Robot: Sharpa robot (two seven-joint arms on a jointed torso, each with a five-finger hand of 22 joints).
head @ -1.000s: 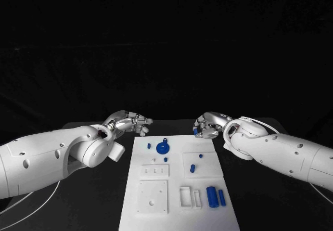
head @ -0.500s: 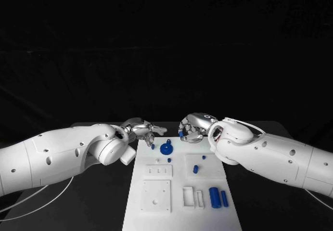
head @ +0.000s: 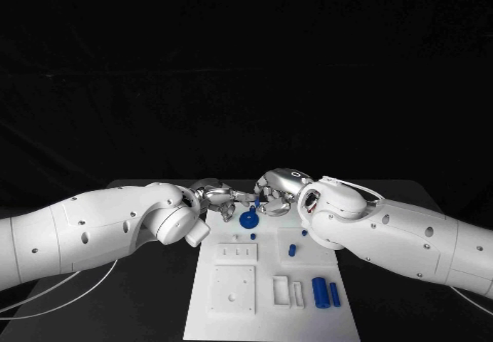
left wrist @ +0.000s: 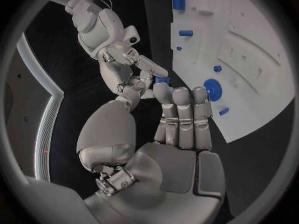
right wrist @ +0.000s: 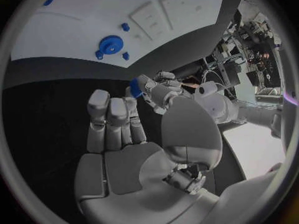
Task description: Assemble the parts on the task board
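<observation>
Above the far end of the task board (head: 269, 313), the two hands meet fingertip to fingertip over a small blue part (head: 253, 202). From the left, the left hand (head: 218, 196) reaches in with its fingers bent side by side, their tips touching the part; the left wrist view shows those fingers (left wrist: 184, 115) curled and close together, with the thumb beside them, and the blue part (left wrist: 162, 80) at their tips. To the right, the right hand (head: 273, 194) has the same part pinched at its fingertips; in the right wrist view the part (right wrist: 134, 88) appears as a short blue piece caught between that hand's own thumb and finger. The right hand carries the part's weight.

On the white board just below the hands lies a round blue gear (head: 248, 220) with a toothed rim, a small blue peg (head: 253, 236) near it. Farther right stands a short blue pin (head: 292, 250) in a raised white block. Nearest the robot, at the right, two blue cylinders (head: 320, 293) lie side by side, the left one thicker.
</observation>
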